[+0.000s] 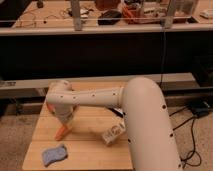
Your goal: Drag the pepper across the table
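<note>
Nearest, at the left front of the pale, plank-grained table point(90, 152), a soft, lumpy blue sponge point(54, 154). Just beyond, the small tapered orange pepper point(61, 131), slanted on the wood directly beneath the gripper point(65, 120); spread or pinching, cannot tell. To the right, a pale boxy packet point(113, 135). Above, a smooth, rounded cream arm point(145, 115), dotted with dark studs. Far back, a cluttered tan workbench point(45, 21).

No writing, label or number could be read anywhere from where I stood, not even on the small white object point(113, 134) on the table point(87, 152). The claw point(65, 119) hung at that object's nine o'clock, by the pepper point(60, 133).
</note>
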